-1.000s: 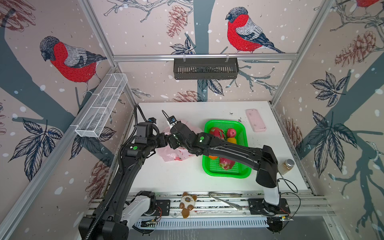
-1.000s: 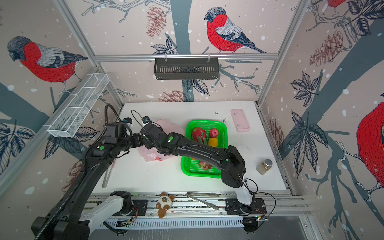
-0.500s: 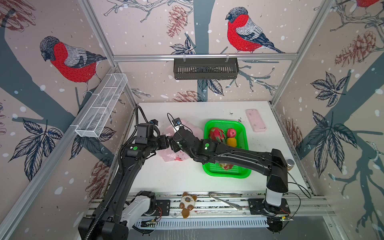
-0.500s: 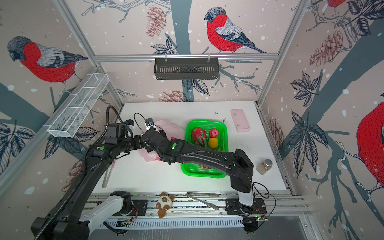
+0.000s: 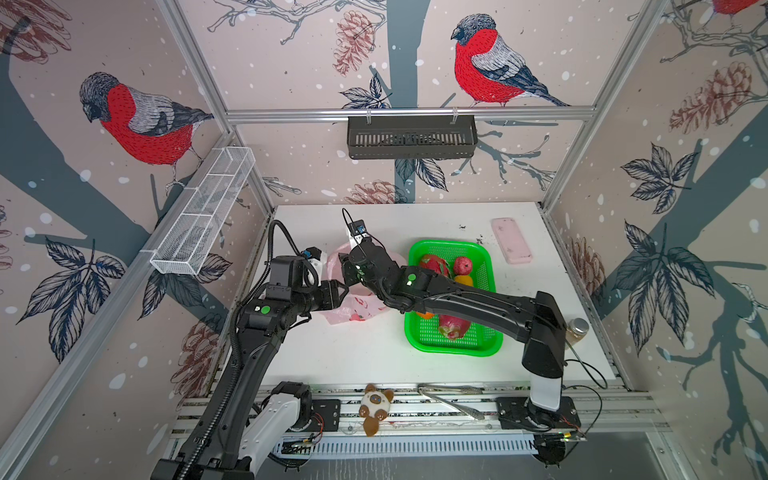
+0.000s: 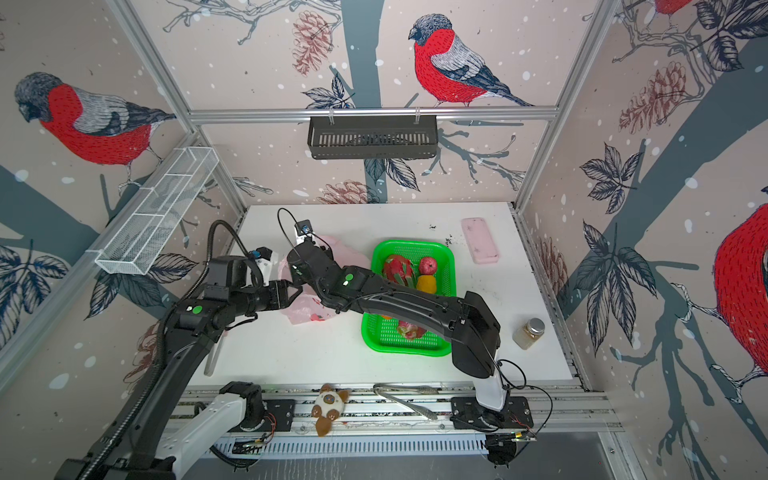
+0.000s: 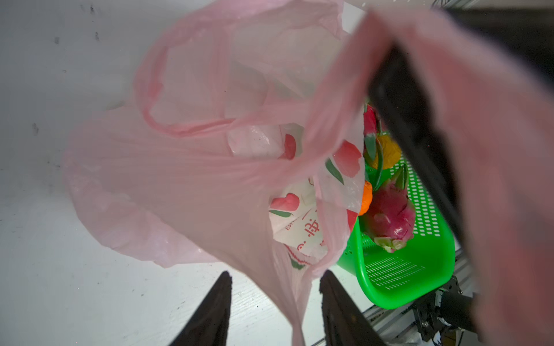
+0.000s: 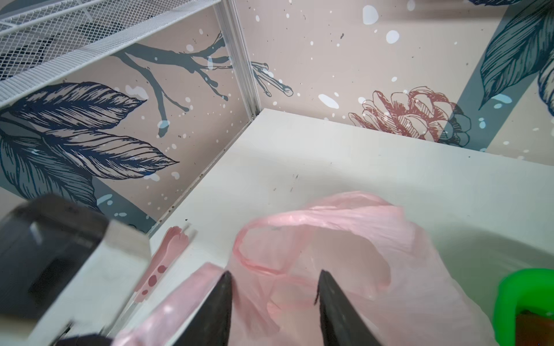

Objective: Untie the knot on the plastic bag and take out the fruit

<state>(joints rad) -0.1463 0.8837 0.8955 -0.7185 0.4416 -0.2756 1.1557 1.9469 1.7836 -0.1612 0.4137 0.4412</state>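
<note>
White tabletop (image 5: 374,357), both pincers spread. Film of the plastic bag (image 7: 180,179) hangs between the jaws of the left pincer (image 7: 275,274). A handle loop (image 8: 299,216) lies just past the right pincer (image 8: 274,272). The fruit (image 7: 389,209) sits in the green basket (image 7: 404,287) beyond the left tips. I'd nip one layer and lift slowly.

Robot lab cell: aluminium frame (image 5: 409,113), bird-print walls (image 5: 137,120)

Plastic bag (image 5: 353,307) on table (image 5: 365,353), just left of basket (image 5: 457,350) (fruit (image 5: 453,326) inside); slab (image 5: 511,241) behind-right, jar (image 5: 577,328) far right.
</note>
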